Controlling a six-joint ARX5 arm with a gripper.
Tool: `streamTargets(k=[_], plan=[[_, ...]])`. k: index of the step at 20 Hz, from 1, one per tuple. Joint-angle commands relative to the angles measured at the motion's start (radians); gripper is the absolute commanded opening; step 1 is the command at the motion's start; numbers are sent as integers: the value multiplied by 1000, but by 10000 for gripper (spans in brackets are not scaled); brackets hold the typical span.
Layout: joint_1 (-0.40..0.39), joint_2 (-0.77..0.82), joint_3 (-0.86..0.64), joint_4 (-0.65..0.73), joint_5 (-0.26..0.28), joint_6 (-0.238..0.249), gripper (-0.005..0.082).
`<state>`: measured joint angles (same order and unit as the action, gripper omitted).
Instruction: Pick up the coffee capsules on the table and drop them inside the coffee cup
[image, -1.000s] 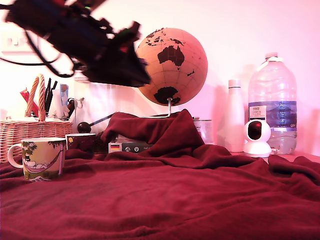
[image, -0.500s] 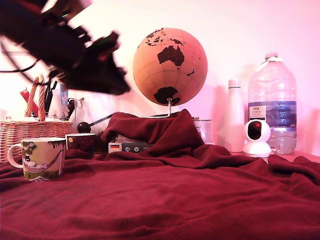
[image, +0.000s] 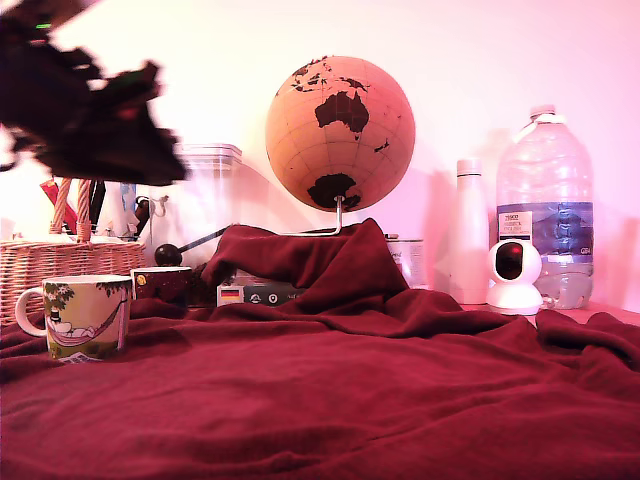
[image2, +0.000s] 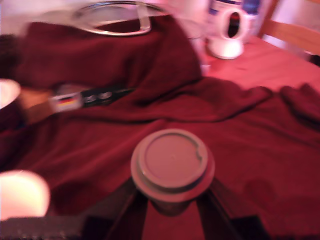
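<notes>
Your claw (image2: 172, 197) pinches the small grey-brown tapered coffee capsule (image2: 172, 165) high over the dark red fleece-covered bench (image: 330, 400). You're mid-carry; next, centre over the cream cartoon-print ceramic mug (image: 85, 315) at the exterior view's left, then release.

A strong pink-magenta cast washes both my feeds. In the exterior view the pale wall behind is bright, nearly blown out, and the globe (image: 340, 130) and water bottle (image: 545, 205) throw soft shadows onto it toward that view's right. The gripper (image: 120, 135) smears into a dark motion-blurred silhouette at upper left, while the coffee cup (image: 88, 316) stays crisp. My wrist view is soft throughout; the coffee capsule (image2: 172, 165) is the sharpest thing there, the table (image2: 260, 150) cloth blurred, with an overexposed white patch at one corner.
</notes>
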<state>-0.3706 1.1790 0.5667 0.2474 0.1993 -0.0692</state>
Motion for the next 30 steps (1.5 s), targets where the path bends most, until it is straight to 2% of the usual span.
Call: streamTargets(k=[1, 22, 30], plan=[[24, -22, -41, 8, -2, -3, 218], [341, -213, -219, -47, 2, -10, 218], [362, -243, -219, -69, 9, -8, 218]])
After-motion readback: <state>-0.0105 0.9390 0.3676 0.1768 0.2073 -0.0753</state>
